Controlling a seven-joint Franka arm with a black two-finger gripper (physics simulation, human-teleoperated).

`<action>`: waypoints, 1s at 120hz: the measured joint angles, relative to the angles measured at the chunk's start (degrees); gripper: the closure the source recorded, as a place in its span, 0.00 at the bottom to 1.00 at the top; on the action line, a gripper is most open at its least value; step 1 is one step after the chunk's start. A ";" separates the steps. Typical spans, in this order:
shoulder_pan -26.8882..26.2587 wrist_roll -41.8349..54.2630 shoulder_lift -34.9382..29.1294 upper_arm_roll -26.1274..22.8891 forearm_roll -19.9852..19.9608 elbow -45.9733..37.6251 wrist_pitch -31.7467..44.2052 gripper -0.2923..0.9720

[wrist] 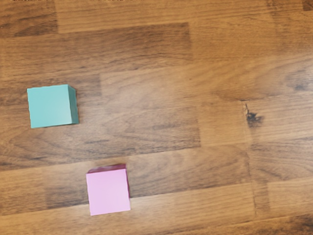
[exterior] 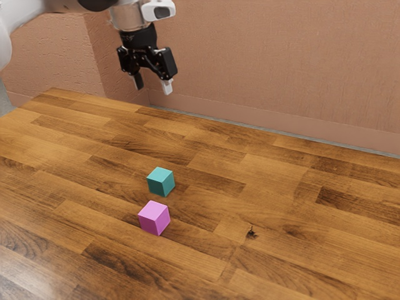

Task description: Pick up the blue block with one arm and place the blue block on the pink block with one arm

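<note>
Gripper (exterior: 152,84) high above the wooden table (exterior: 300,206), fingers spread wide, holding nothing.
Blue block (exterior: 161,181) sits on the table near the pink block (exterior: 154,217), not touching it, both well apart from the gripper.

Arm (exterior: 134,15): cut off by the exterior view's top and left edges; upper links out of frame. Surface (exterior: 300,206): only its far edge shows; the rest runs past the frame. Dark mark (exterior: 251,233) on the surface: too small to identify. Blue block (exterior: 161,181) and pink block (exterior: 154,217): undersides hidden.

Gap between blue block (exterior: 160,181), pink block (exterior: 154,217)
</note>
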 joint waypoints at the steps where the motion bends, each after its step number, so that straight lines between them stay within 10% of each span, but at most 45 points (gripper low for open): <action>1: -0.02 -0.04 0.00 -0.07 0.11 0.00 0.01 0.23; 24: -0.30 -0.73 1.28 0.04 4.21 -0.05 0.07 0.23; 63: 0.25 -1.87 1.25 7.43 6.37 -26.86 16.86 0.23; 120: 6.34 3.05 19.69 1.91 7.75 -21.50 40.85 0.23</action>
